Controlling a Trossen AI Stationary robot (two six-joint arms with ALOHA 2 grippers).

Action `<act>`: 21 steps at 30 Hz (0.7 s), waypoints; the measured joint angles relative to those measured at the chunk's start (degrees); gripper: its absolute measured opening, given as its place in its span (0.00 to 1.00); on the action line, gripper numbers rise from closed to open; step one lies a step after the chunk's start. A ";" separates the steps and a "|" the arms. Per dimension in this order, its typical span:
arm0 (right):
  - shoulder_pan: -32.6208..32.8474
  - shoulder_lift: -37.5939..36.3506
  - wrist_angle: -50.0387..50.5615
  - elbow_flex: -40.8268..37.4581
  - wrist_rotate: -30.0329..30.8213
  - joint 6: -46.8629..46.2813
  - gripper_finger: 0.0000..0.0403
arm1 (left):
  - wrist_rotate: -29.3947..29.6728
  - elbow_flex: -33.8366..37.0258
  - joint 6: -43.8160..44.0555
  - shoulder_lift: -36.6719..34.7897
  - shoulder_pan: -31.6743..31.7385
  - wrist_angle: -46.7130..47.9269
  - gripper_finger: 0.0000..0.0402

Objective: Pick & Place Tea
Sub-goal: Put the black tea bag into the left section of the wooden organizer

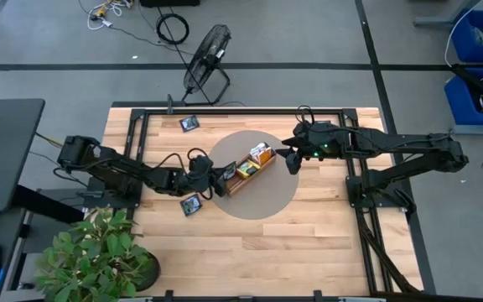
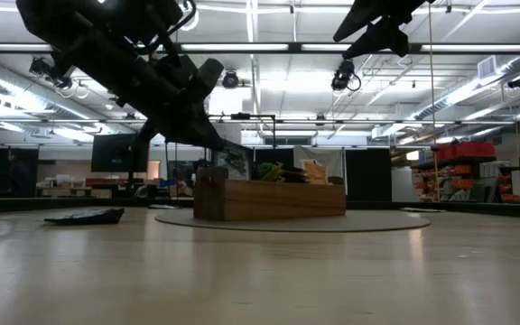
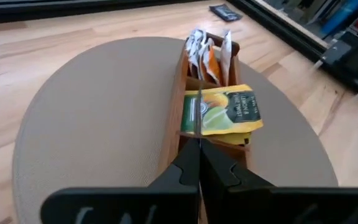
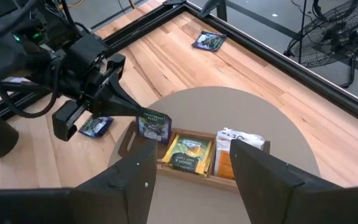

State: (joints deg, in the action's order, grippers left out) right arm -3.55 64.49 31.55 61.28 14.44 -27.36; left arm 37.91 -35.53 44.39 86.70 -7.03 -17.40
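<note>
My left gripper (image 4: 132, 112) is shut on a dark navy tea packet (image 4: 153, 126) just above the left end compartment of the brown wooden tray (image 1: 250, 168). The middle compartment holds a yellow-green packet (image 3: 225, 112), and the far one holds orange-and-white packets (image 3: 207, 53) standing on edge. My right gripper (image 4: 194, 180) is open and empty, hovering above the tray's right end (image 1: 292, 158). Two more dark packets lie flat on the table, one near the far left (image 1: 189, 123) and one at the left front (image 1: 192, 204). My left gripper pinches the navy packet between its two fingers at one side edge (image 4: 143, 119). The fingers (image 4: 120, 109) come slanting down from the table's left. The packet stands upright on edge, seen edge-on in the left wrist view (image 3: 198, 115), lifted just above the tray's end compartment.
The tray sits on a round grey mat (image 1: 262, 201) in the middle of the wooden table. A black frame (image 1: 141, 126) runs along the table's edges. A potted plant (image 1: 99, 256) stands at the near left corner and a fan (image 1: 206, 63) beyond the far edge.
</note>
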 joint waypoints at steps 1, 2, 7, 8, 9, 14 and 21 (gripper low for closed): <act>0.00 0.00 0.02 0.00 0.00 0.00 0.52 | -0.02 -0.05 -0.03 0.33 0.00 -0.21 0.00; 0.00 0.00 0.02 0.00 0.02 0.05 0.52 | -0.06 -0.02 -0.08 0.46 0.00 0.14 0.00; -0.13 0.00 0.04 0.00 0.04 0.40 0.52 | -0.11 0.03 -1.67 2.49 0.00 -0.14 0.00; -0.13 0.00 0.10 0.00 0.04 0.42 0.52 | -0.26 0.00 -1.51 2.88 0.02 -0.24 0.01; -0.13 0.00 0.28 0.00 0.04 0.42 0.52 | -0.20 0.00 -1.35 3.16 0.02 -0.30 0.01; -0.13 0.00 0.35 0.00 0.04 -0.07 0.52 | -0.64 -0.02 -0.10 3.30 0.02 -0.65 0.02; -0.15 0.00 0.30 0.00 0.08 -0.17 0.52 | -2.10 -0.02 0.18 3.30 0.04 0.21 0.15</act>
State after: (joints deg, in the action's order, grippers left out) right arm -3.70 64.49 31.86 61.28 14.52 -27.52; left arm 35.81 -35.55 44.58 90.00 -6.98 -17.19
